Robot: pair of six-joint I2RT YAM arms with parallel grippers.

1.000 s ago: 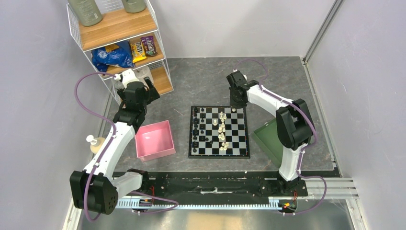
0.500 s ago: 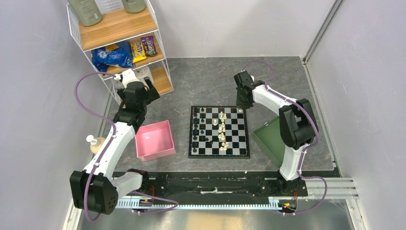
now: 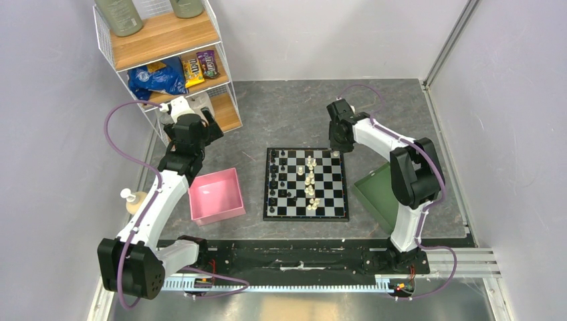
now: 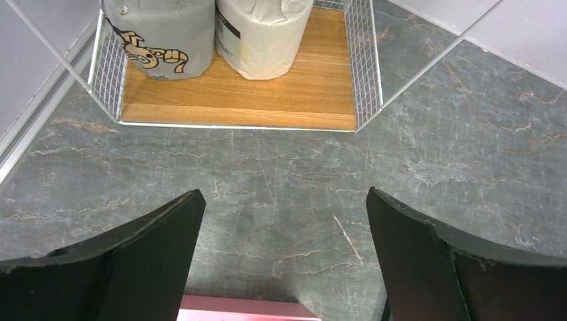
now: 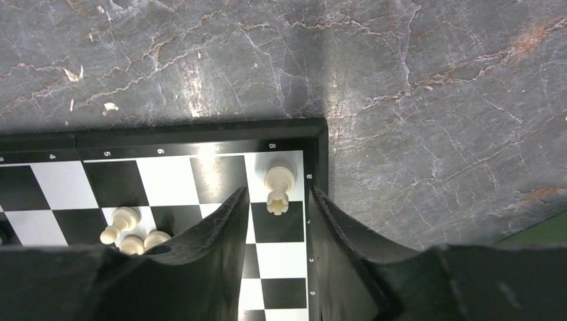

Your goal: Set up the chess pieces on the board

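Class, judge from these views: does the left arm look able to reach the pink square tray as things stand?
Probably yes: the left gripper hangs open just beyond the pink square tray, with nothing between them.

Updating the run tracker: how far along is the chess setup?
Done: black pieces line the board's left side; one white piece stands on the far right corner. In hand: nothing; right pincer open around that piece, left pincer open, empty. Left: white pieces clustered mid-board.

Black-and-white chequered board [image 3: 334, 200], dark-bordered — cream pieces [image 5: 277, 189], black pieces [image 3: 273, 179] — and a pink tray [image 3: 217, 212].
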